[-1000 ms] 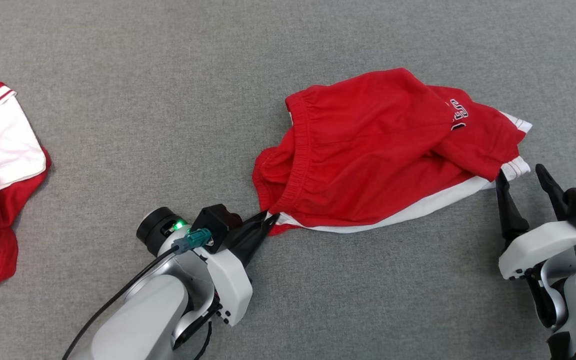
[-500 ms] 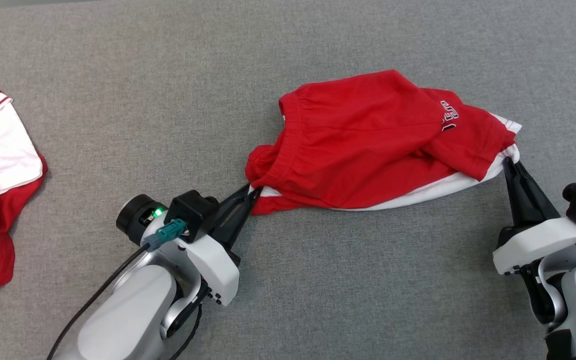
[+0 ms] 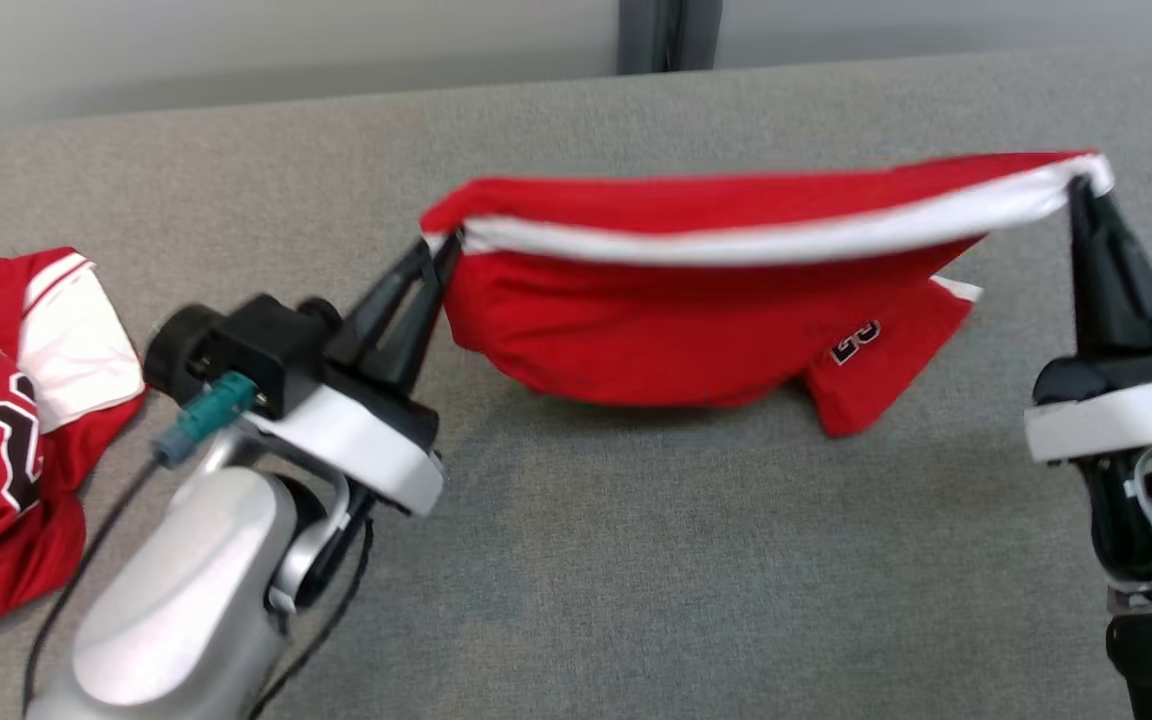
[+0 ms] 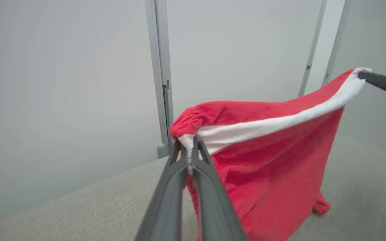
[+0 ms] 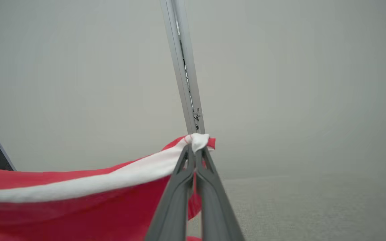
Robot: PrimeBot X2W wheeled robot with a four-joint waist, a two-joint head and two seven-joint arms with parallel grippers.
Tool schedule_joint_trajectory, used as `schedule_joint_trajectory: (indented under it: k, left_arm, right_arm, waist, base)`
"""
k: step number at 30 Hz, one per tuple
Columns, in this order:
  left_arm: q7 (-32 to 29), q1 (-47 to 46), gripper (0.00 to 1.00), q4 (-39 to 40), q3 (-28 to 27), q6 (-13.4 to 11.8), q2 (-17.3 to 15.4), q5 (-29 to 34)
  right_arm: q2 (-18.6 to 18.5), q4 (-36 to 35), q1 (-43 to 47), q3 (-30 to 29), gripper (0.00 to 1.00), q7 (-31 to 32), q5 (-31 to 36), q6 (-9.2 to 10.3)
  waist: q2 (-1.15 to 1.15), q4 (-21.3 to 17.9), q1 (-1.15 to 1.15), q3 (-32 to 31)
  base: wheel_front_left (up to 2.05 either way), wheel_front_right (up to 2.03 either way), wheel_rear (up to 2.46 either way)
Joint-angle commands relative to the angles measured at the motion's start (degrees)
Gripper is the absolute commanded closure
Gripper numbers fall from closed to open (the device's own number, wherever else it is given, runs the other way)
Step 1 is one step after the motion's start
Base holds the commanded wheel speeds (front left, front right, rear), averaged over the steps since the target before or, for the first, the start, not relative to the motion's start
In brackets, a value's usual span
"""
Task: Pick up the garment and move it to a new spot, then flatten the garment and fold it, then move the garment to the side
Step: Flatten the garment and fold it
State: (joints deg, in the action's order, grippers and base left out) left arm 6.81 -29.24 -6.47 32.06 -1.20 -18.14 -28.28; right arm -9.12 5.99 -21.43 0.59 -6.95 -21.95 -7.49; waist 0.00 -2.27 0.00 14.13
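The garment (image 3: 696, 320) is a pair of red shorts with a white side stripe, lifted off the grey table (image 3: 636, 560) and stretched between both grippers, its lower part sagging toward the surface. My left gripper (image 3: 444, 243) is shut on the garment's left end by the waistband, also seen in the left wrist view as garment (image 4: 273, 160) pinched by that gripper (image 4: 189, 142). My right gripper (image 3: 1081, 185) is shut on the white-striped right corner; the right wrist view shows this gripper (image 5: 194, 147) pinching the garment (image 5: 79, 201).
A second red and white jersey (image 3: 6, 420) with black numbers lies at the table's left edge. The table's far edge (image 3: 336, 90) meets a pale wall with a dark vertical post (image 3: 666, 35).
The right gripper went from open beside the shorts to shut on their corner. Both arms then lifted the garment off the table and stretched it. The head camera tilted up.
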Motion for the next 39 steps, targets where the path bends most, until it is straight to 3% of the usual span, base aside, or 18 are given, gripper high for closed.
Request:
schedule_joint_trajectory:
  k: [1,14,21,29,39]
  left_arm:
    - [0.02,-1.45,1.00,0.79,-0.83,-0.71,-0.49,-0.09]
    - [-3.11,-14.02,1.00,7.50,-6.67,-1.40,-2.42,-1.46]
    - [-3.71,-19.77,1.00,5.93,-7.08,0.18,-1.83,-2.54]
    - [-2.82,-25.73,1.00,0.47,-7.05,2.74,0.10,-4.04]
    - [1.20,-43.03,1.00,-19.72,-6.85,6.59,4.36,-4.26]
  right_arm:
    - [0.09,-0.96,-0.99,-0.57,1.00,0.37,-0.75,-0.01]
    - [-1.96,-7.95,-11.93,-2.11,1.00,5.65,-1.57,-0.01]
    - [-3.26,-6.64,-17.59,-2.62,1.00,8.66,-3.35,-0.01]
    - [-4.09,-2.44,-24.23,-1.47,1.00,9.93,-4.90,-0.01]
    - [-4.17,13.80,-44.32,2.67,1.00,8.92,-7.31,-0.01]
  waist:
    - [0.00,0.53,0.00,-1.50]
    - [0.00,1.42,0.00,-5.80]
    - [0.00,1.61,0.00,-4.10]
    - [0.00,1.68,0.00,1.31]
    - [0.00,1.42,0.00,11.12]
  base:
    - [0.00,0.00,0.00]
    - [0.00,0.00,0.00]
    - [0.00,0.00,0.00]
    - [0.00,0.00,0.00]
    - [0.00,0.00,0.00]
